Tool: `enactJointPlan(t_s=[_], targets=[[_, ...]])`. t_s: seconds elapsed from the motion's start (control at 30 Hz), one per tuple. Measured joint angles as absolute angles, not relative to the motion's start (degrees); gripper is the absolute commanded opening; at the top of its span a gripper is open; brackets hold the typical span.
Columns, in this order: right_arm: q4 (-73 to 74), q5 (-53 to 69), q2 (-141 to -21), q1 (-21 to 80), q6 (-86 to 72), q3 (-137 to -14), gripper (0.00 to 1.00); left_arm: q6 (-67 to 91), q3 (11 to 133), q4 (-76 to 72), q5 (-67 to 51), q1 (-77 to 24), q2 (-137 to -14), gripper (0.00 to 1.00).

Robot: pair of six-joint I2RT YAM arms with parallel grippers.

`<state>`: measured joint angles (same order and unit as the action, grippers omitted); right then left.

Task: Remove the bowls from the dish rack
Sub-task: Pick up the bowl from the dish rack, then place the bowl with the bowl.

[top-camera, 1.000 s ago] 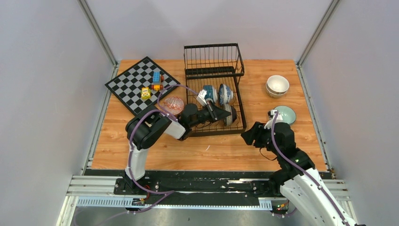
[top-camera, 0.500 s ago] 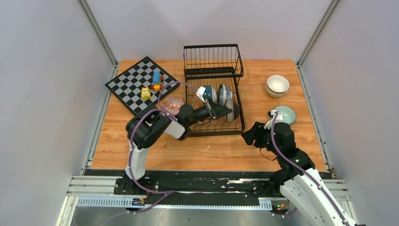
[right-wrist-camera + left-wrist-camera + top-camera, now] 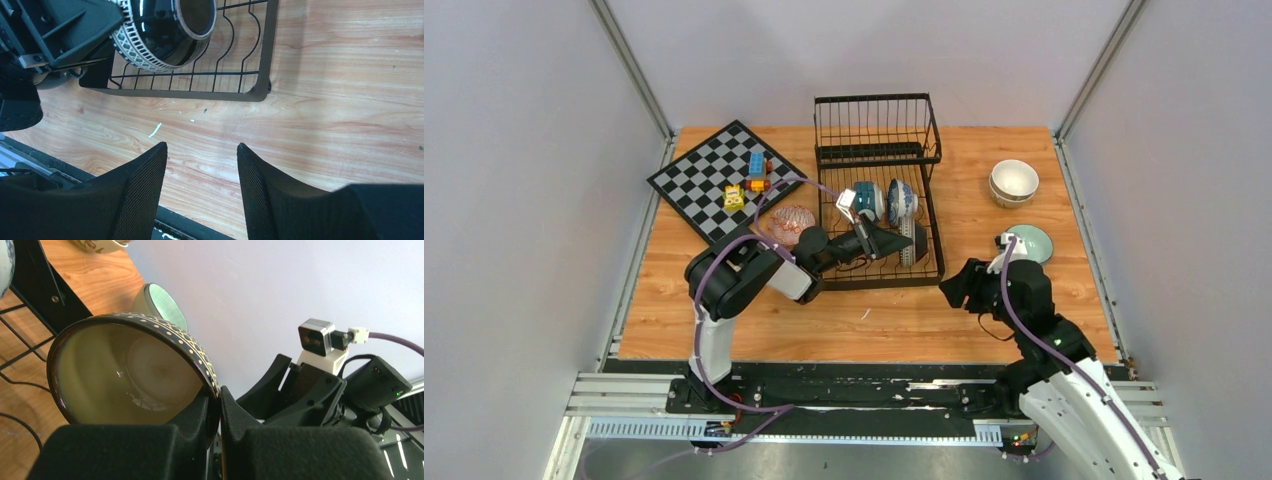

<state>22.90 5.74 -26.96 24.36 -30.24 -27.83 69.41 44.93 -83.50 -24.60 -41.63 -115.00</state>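
- Your right gripper (image 3: 200,150), fingers apart, hovers off the dish rack's (image 3: 265,50) near-right corner, likely keeping clear.
- Your left gripper (image 3: 220,395) clamps the dark bowl (image 3: 130,375) by its rim at the near end, suiting an edgewise lift.
- Farther, two bowls (image 3: 869,200) stand racked.

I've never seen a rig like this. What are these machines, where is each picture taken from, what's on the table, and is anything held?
Two robot arms are bolted at the near edge of a wooden table. The wide picture looks down from above and behind them; the other two come from a camera on each wrist. On the table: a black wire dish rack holding a teal bowl and a blue-and-white bowl, a chessboard with toy blocks, a red-patterned bowl, stacked cream bowls and a mint green bowl. The left claw pinches the rim of a dark bowl at the rack's near end. The right claw is open and empty over bare wood.
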Motion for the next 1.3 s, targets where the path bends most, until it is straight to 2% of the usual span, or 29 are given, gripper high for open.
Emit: enactJointPlan(t_s=[0.4, 0.67, 0.83, 1.0, 1.13, 1.3], targets=[[25.2, 4.6, -26.3, 24.4, -27.6, -32.6, 0.58, 68.3, 39.3, -83.5, -25.7, -41.6, -106.7, 0.0], [26.7, 4.0, -26.6, 24.4, -24.3, -36.1, 0.58, 61.3, 34.9, -71.0, -26.7, -41.6, -90.2, 0.0], [27.5, 0.8, -27.8, 25.1, -20.7, -40.1, 0.58, 51.1, 34.0, -53.4, -26.5, -41.9, -75.2, 0.0], [27.8, -1.1, -30.4, 25.9, -18.0, -45.1, 0.58, 35.2, 37.1, -27.0, -22.7, -44.8, -59.2, 0.0], [27.9, 1.6, -34.3, 26.1, -17.0, -49.6, 0.58, 22.2, 42.4, -8.8, -17.0, -50.0, -52.5, 0.0], [27.9, 9.4, -39.6, 26.6, -16.8, -56.1, 0.58, 5.7, 47.4, 10.4, -4.5, -61.3, -49.0, 0.0]])
